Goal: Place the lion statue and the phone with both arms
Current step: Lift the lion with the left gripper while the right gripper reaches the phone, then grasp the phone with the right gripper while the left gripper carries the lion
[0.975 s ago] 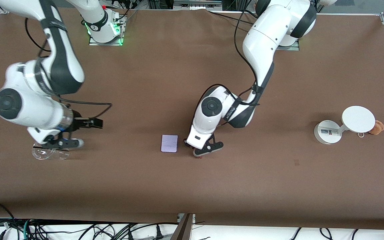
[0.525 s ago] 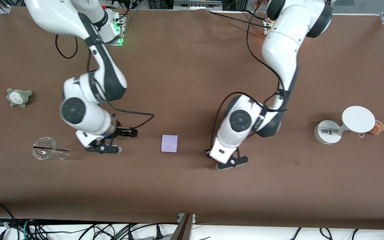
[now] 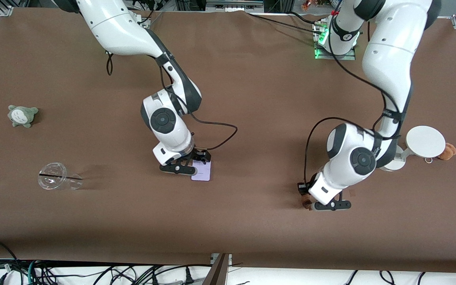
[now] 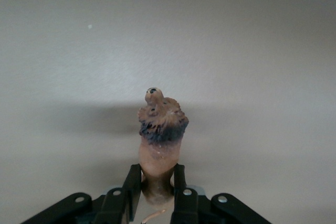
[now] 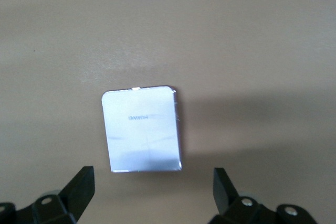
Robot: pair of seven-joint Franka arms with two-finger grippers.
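Note:
The lion statue (image 3: 305,202) is orange-brown with a dark mane. My left gripper (image 3: 331,205) is shut on its body and holds it low over bare table, toward the left arm's end, near the white stand. In the left wrist view the statue (image 4: 161,129) sticks out from between the fingers (image 4: 131,187), mane end away from the gripper (image 4: 157,190). The phone (image 3: 203,174), a pale lavender slab, lies flat mid-table. My right gripper (image 3: 178,168) hovers beside and partly over it, open and empty. In the right wrist view the phone (image 5: 142,129) lies just ahead of the spread gripper (image 5: 152,182).
A white round-disc stand (image 3: 410,148) stands toward the left arm's end, with a tan plush with a keyring (image 3: 448,151) beside it. A clear plastic cup (image 3: 57,181) lies on its side and a grey-green plush (image 3: 22,115) sits toward the right arm's end.
My right arm swung from the cup over to the phone. My left arm moved away from the phone toward the stand and nearer the front camera, carrying the lion statue.

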